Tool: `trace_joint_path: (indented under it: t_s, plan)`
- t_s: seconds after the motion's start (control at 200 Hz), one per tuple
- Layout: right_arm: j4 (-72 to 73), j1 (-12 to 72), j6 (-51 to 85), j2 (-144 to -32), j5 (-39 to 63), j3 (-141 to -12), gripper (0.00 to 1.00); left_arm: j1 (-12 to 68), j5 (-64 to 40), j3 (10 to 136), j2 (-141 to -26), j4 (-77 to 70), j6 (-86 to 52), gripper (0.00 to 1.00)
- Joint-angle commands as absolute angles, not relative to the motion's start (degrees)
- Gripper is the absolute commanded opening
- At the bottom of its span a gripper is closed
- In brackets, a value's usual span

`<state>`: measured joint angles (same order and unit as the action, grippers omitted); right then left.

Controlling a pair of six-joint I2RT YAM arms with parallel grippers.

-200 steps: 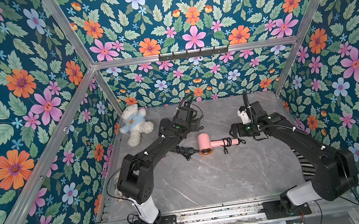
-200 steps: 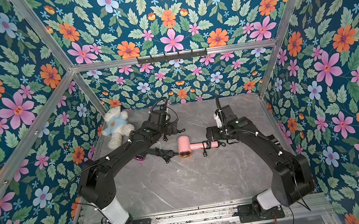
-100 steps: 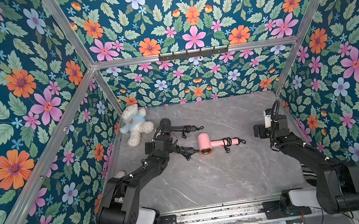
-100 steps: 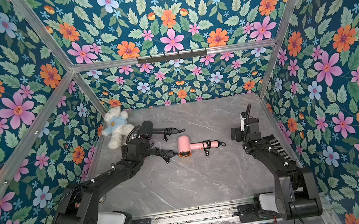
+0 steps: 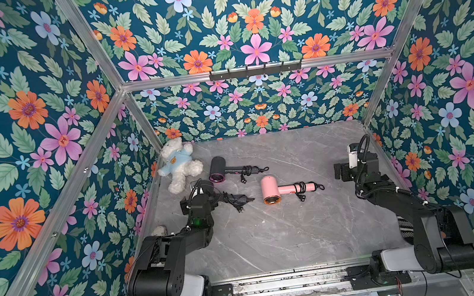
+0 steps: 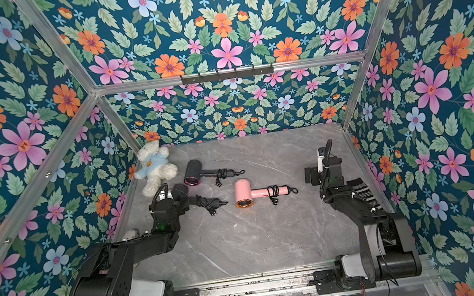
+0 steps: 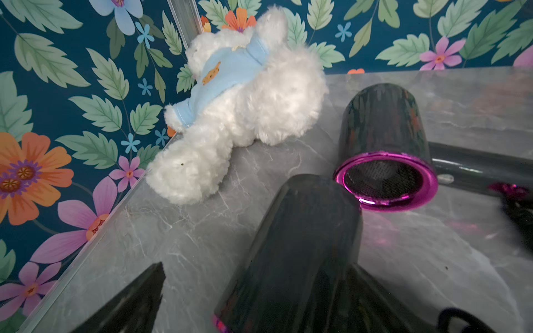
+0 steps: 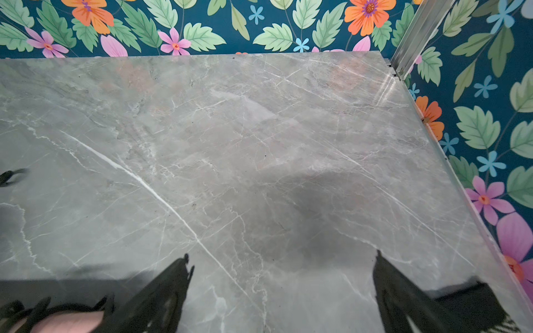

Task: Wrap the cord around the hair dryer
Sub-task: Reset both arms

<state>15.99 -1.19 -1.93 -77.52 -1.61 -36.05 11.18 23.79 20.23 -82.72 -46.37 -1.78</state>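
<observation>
Three hair dryers lie on the grey marble table [image 5: 272,237]. The pink hair dryer [image 5: 271,190] is in the middle, its black cord [image 5: 299,187] coiled round the handle. A dark dryer with a magenta ring [image 5: 218,171] lies behind it, cord bunched on its handle. A black dryer [image 7: 291,248] lies at the left, cord [image 5: 231,200] round its handle. My left gripper [image 7: 256,268] is open, with this black dryer's barrel between its fingers. My right gripper [image 8: 282,255] is open over bare table, to the right of the pink dryer's handle end [image 8: 57,320].
A white teddy bear in a blue shirt [image 5: 180,164] lies in the back left corner, close to the dark dryers. Floral walls close in the table on three sides. A striped cloth [image 5: 404,226] shows behind the right arm.
Both arms have moved. The left gripper came off the back dryer towards the front left. The right gripper moved right, away from the pink handle.
</observation>
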Motion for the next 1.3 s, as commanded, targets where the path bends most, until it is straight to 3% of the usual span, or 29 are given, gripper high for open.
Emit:
trace_joint_path:
  t_s: [0.0,0.18,0.545,0.905,1.21,1.295]
  plan:
    - [17.3,-1.2,-4.2,-77.0,-3.1,-34.4,0.99,10.6,20.6,21.2,-83.6,-51.0,-1.6,0.99]
    - [23.4,-1.2,-5.5,-75.4,-3.5,-32.4,0.99,9.2,19.7,18.8,-82.8,-55.5,-0.6,0.99]
    - [23.9,-1.1,0.7,-76.0,4.9,-30.8,0.99,6.4,13.9,15.5,-79.3,-56.8,-5.3,0.99]
    - [57.0,-1.1,0.2,-83.8,5.2,-15.8,0.99,6.4,12.3,13.6,-78.0,-59.0,-5.9,0.99]
    - [55.1,-1.4,0.4,-83.1,5.5,-16.2,0.99,6.3,13.2,15.0,-79.5,-59.3,-1.6,0.99]
    - [54.4,-1.4,0.5,-82.9,5.6,-16.2,0.99,2.5,12.1,16.8,-81.3,-60.2,-1.9,0.99]
